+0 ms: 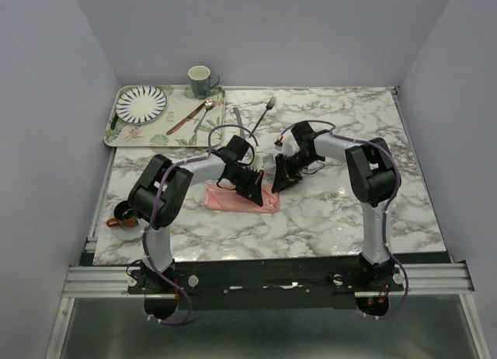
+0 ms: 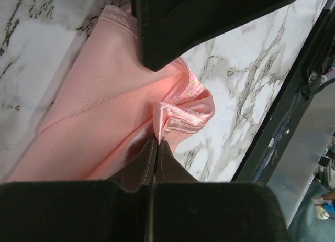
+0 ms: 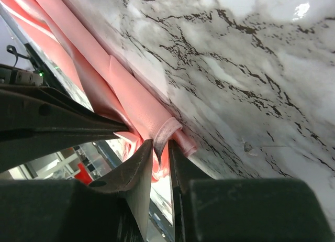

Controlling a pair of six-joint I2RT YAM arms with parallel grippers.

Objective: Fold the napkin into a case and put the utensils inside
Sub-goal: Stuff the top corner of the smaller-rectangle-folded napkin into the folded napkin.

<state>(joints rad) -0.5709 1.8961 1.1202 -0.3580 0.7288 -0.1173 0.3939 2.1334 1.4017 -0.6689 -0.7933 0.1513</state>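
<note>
From above, the napkin (image 1: pixel 242 201) lies folded into a narrow pink strip near the middle of the marbled surface (image 1: pixel 334 219). The left gripper (image 1: pixel 253 191) and right gripper (image 1: pixel 277 182) are both down at its right-hand end, close beside each other. The fork (image 1: pixel 266 110) lies on bare marble well beyond them. The thin dark sliver to its left may be the knife, though it is too small to be sure. A leaf-patterned tray (image 1: pixel 124 137) in the far left corner carries a striped plate (image 1: pixel 140 103) and a mug (image 1: pixel 200 81).

The left wrist camera shows that gripper's fingers (image 2: pixel 137 168) pressed together, pinching a puckered corner of the napkin's shiny hem. The rest of the cloth spreads away to the left over the marble.

In the right wrist camera the fingers (image 3: pixel 137 166) stand narrow, astride the rolled end of the cloth, where its layered folds run off up and to the left.
</note>
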